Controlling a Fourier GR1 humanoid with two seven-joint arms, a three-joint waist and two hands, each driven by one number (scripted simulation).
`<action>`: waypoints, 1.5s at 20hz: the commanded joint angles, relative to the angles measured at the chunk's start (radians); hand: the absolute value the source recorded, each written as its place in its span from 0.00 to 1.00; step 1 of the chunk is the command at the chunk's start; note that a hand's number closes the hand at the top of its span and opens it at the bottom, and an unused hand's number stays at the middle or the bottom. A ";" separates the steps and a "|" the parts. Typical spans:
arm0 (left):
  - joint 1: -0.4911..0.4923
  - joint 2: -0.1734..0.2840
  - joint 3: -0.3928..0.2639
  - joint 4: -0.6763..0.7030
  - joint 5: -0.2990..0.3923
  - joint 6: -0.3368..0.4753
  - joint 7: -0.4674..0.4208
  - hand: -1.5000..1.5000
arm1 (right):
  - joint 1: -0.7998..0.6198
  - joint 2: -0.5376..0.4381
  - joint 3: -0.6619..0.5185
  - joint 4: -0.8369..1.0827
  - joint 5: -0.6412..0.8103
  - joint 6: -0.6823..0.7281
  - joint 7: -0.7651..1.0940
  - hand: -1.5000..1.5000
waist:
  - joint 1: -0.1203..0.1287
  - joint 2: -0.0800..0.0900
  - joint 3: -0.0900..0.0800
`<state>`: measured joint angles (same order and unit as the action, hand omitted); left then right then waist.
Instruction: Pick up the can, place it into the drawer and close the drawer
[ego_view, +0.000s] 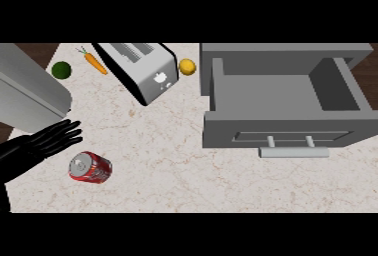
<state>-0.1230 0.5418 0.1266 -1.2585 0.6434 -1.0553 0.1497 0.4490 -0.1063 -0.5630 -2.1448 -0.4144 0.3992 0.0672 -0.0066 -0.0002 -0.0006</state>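
Entering from the left edge, the black left hand (46, 141) shows only partly: most of its forearm is cut off by the frame, and a large grey forearm-like shape (29, 92) above it hides the counter's upper left corner. The right hand does not show at all. The left hand's fingers are spread straight and apart, holding nothing and touching nothing. Just below and right of the fingertips, the red metal can (91, 167) stands upright on the speckled beige stone counter (170, 165), its silver top facing up. Well to the hand's right stands the open grey drawer (284, 95) with its pale bar handle (294, 151). Up and right of the hand are a silver toaster (144, 70), an orange carrot (95, 63), a green lime (61, 70) and a yellow lemon (187, 66).
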 joint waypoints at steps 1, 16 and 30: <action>-0.045 -0.072 0.054 0.093 -0.180 -0.038 -0.082 0.00 | -0.022 -0.023 -0.044 0.035 -0.034 0.035 0.018 0.00 | -0.002 0.001 0.000; -0.167 -0.078 0.043 0.502 -0.686 0.008 -0.597 0.00 | -0.013 -0.004 -0.091 0.012 -0.063 0.080 0.038 0.00 | -0.018 0.006 -0.002; -0.216 -0.116 -0.087 0.712 -0.779 0.101 -0.782 0.00 | -0.014 0.009 -0.085 -0.062 -0.081 0.067 0.109 0.00 | -0.022 0.008 -0.004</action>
<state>-0.3157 0.4364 0.0665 -0.6132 -0.1167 -0.8279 -0.4889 0.4303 -0.1070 -0.6635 -2.1718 -0.5063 0.4762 0.1438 -0.0276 0.0069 -0.0039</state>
